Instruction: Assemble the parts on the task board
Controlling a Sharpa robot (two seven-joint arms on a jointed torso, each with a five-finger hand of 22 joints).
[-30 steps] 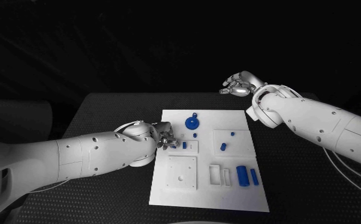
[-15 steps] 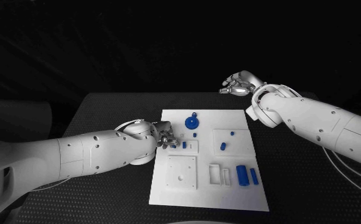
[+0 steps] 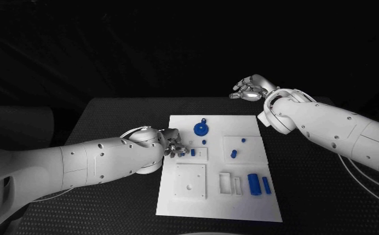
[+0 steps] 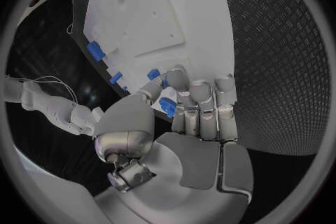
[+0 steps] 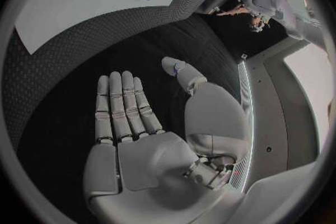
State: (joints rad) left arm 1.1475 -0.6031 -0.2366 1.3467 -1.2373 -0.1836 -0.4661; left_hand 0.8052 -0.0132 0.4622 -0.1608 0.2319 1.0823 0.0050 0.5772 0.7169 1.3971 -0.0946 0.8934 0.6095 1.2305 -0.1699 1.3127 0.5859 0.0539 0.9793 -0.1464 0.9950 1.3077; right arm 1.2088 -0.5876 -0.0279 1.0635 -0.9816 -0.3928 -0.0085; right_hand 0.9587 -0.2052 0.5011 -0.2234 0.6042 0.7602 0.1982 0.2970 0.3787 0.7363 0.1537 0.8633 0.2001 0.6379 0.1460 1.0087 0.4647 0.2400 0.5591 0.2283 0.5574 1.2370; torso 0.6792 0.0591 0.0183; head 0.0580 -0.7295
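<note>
At the task board's left edge, sitting pinched in the left hand (image 3: 171,147): a small blue part (image 4: 167,106), clamped between thumb and fingertips (image 4: 199,92), just above the white task board (image 3: 213,202). Hovering there beside a second short blue peg (image 3: 193,152) that is standing in a small raised square of the board.

Judging the step in hand: seating the pinched part into its place near that square. Calling for a slow, straight lowering with the wrist steady, a light pinch so the part is not twisting between the pads, and no release until the piece is sitting flush. Also worth clearing the neighbouring peg, since the fingers are crowding it.

Looking short and stubby, the held part; long axis seeming to run slantwise across the fingertips in the left wrist view, though too much is hidden to tell which end is pointing down.

Further out, lying on the board: a round blue disc (image 3: 202,130) toward the far edge and a longer blue block (image 3: 253,184) toward the near right, lengthwise along the board.

Beyond the board's far right corner, hanging raised over the black bench (image 3: 118,114): the right hand (image 5: 129,123), fingers straight and apart, holding nothing.
</note>
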